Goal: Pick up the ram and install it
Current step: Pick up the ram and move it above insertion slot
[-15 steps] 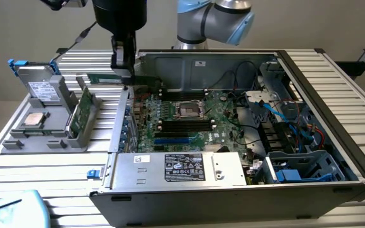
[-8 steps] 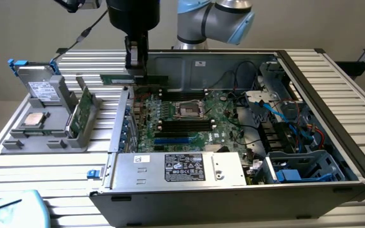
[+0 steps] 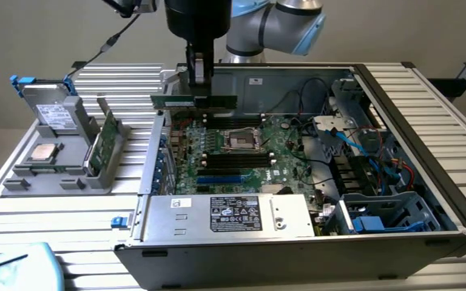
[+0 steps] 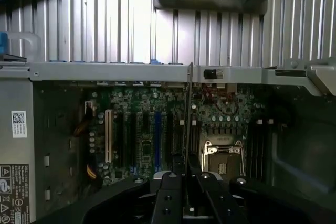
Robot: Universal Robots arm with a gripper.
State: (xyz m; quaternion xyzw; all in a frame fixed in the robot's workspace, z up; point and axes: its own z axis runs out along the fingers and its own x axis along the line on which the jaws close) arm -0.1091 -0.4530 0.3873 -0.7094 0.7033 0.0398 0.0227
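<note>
In the exterior view my gripper (image 3: pixel 199 90) hangs over the back of the open computer case (image 3: pixel 427 121), shut on the ram (image 3: pixel 186 102). The ram is a thin green stick held level and lengthwise, well above and to the left of the rear black memory slots (image 3: pixel 235 122). It hovers apart from the motherboard (image 3: pixel 286 173). From the wrist view the ram (image 4: pixel 187 119) shows edge-on as a thin upright line rising from between my fingers (image 4: pixel 169 190), with the CPU socket (image 4: pixel 220 153) beside it below.
A grey fixture (image 3: pixel 22 182) at the exterior view's left carries a wider green card (image 3: pixel 102 145), a hard drive (image 3: pixel 51 112) and a CPU chip (image 3: pixel 40 153). The power supply (image 3: pixel 233 215) fills the case front. Cables and drive cages (image 3: pixel 378 182) crowd the exterior view's right.
</note>
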